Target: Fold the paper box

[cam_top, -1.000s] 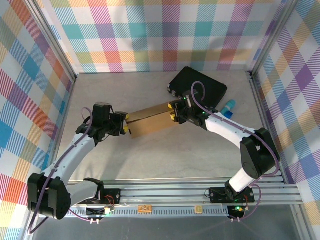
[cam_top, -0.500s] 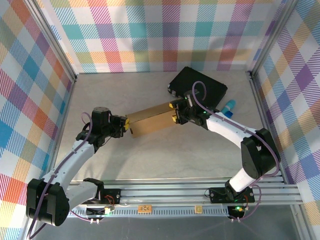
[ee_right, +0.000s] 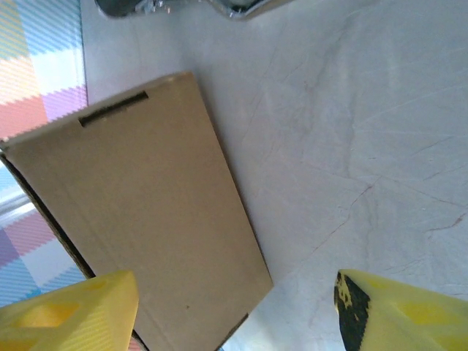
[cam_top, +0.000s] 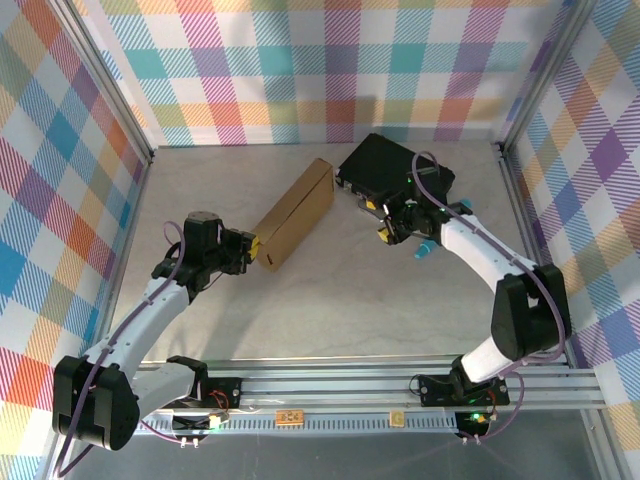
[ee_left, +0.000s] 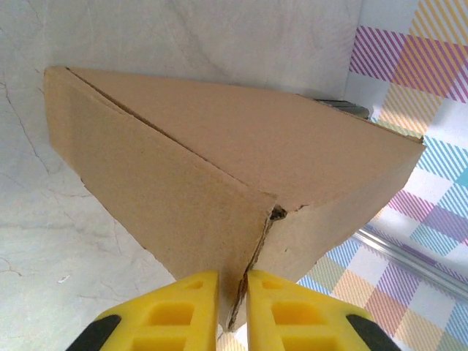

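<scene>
- Slippage is the chief hazard: the paper box is held at its near end only, where the left gripper is pinched almost shut on a thin cardboard edge at one corner.
- In the left wrist view, a small gap is seen at that pinched corner, where a flap meets the side wall. If the corner were pulled or twisted, the flap could be torn or drawn out and the fold undone.
- The right gripper is spread wide with nothing between its fingers. It is held apart from the box and just beside the black briefcase.
- The far end of the box is therefore left unsupported. It is judged likely to swing or skid on the tabletop if it is dragged by the pinched corner.
- The box is laid slantwise about the middle of the tabletop. Its near end is turned toward the left edge and its far end toward the far edge, near the briefcase but apart from it.
- The briefcase could be knocked if the right arm were swung carelessly, since it is set close beside that gripper.
- The box is closed into a shallow shape, with a slot seen in one panel. Its inside is hidden, so no contents can be told.
- The briefcase is shut, and what it holds cannot be told either.
</scene>
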